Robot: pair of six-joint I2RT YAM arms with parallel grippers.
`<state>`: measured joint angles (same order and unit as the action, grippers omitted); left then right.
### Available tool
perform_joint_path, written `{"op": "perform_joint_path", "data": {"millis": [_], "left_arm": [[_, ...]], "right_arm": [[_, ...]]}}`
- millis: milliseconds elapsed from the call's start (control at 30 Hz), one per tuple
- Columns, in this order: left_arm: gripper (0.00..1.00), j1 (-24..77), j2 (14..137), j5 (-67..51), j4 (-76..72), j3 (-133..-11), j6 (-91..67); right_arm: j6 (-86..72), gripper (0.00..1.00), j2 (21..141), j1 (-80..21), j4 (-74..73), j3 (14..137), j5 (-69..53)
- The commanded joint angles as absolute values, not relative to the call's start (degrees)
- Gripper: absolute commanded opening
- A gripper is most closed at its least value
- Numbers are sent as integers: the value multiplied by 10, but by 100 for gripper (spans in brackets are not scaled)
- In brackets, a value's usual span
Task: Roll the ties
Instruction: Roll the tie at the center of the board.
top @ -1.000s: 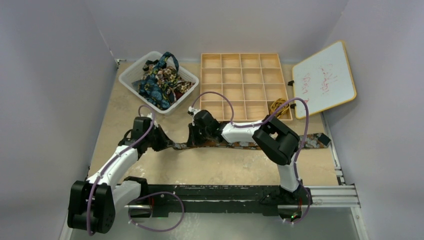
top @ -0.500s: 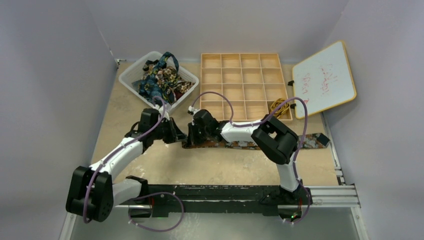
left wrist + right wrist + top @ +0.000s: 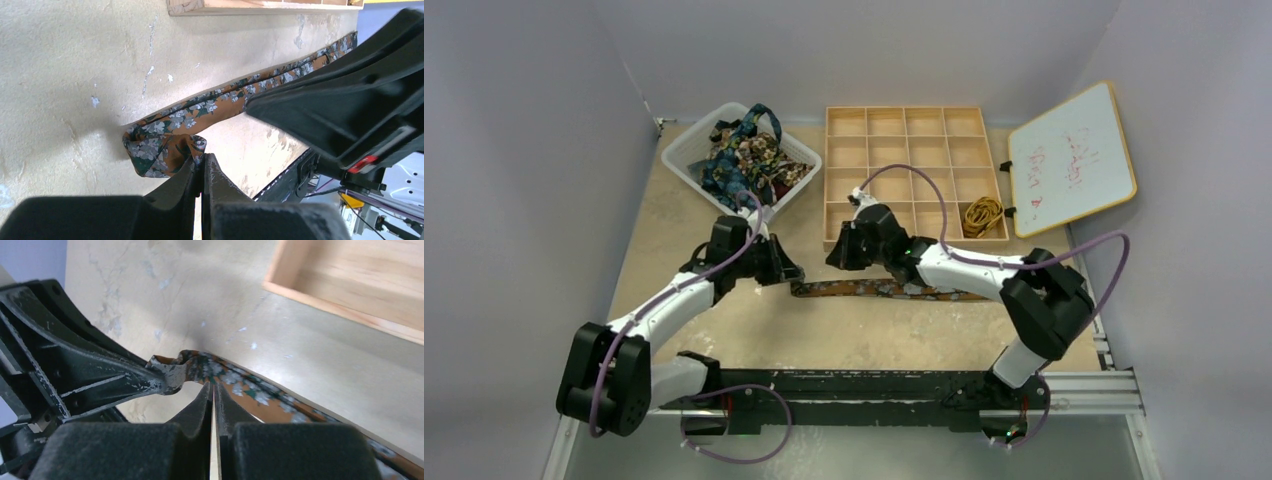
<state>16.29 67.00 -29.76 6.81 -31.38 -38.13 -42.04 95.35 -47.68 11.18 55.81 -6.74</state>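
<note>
Brown floral fabric necktie (image 3: pixel 864 289) laid lengthwise across middle of counter (image 3: pixel 864 335), left end curled over and pinched in left claw (image 3: pixel 202 161), apparently to start the roll; right claw (image 3: pixel 213 388) pressed together just beside, empty and moving away.

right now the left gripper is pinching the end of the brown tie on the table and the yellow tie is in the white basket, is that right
Not quite. The yellow tie is not in the white basket. It sits in the near right corner compartment of the wooden tray, as the top view shows. The rest holds: the left gripper is pinching the folded end of the brown tie on the table.
</note>
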Motion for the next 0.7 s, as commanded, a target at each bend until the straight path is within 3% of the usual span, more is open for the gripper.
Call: {"op": "perform_joint_path", "data": {"millis": [0, 667], "left_arm": [[0, 186, 695, -293, 29, -333, -367], [0, 301, 858, -189, -62, -371, -470]], "right_arm": [[-445, 6, 907, -457, 107, 511, -6], [-435, 12, 851, -438, 99, 469, -37]]}}
